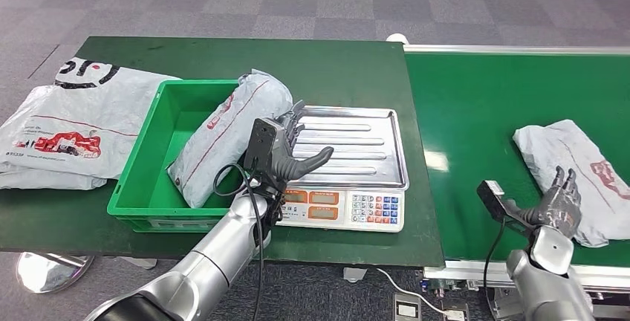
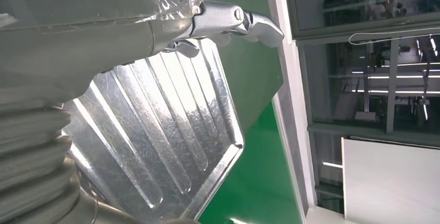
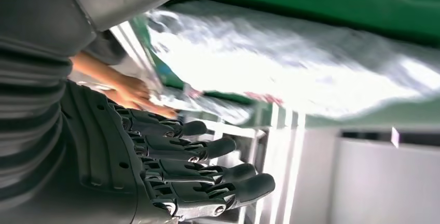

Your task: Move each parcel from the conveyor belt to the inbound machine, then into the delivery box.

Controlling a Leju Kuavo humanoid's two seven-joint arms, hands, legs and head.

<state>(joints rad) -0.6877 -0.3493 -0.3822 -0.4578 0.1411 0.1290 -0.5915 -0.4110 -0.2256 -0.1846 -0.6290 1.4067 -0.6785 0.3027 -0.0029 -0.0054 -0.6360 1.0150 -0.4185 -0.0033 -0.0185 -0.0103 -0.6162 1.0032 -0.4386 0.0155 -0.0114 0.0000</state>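
1. My left hand (image 1: 286, 154) hangs over the near left corner of the scale's steel tray (image 1: 355, 146), fingers spread wide, thumb pointing across the tray, nothing in it.
2. Just beside that hand, a grey parcel (image 1: 230, 131) leans tilted in the green delivery box (image 1: 145, 198) — low end inside the box near its front wall, high end propped over the box's right rim and touching the tray's far left corner.
3. The scale (image 1: 345, 206) sits at the right edge of the dark green table (image 1: 334, 61), keypad facing the near edge; the tray's ribbed surface is bare from my thumb to its right rim.
4. My right hand (image 1: 557, 200) is moving at the near edge of the conveyor belt (image 1: 475, 98), fingers apart and extended, fingertips at the near edge of a second grey parcel (image 1: 587, 165) — holding nothing.
5. The belt is open green between that parcel and the table's edge.
6. A large flat grey bag (image 1: 67, 124) lies on the table's left edge, beside the box.
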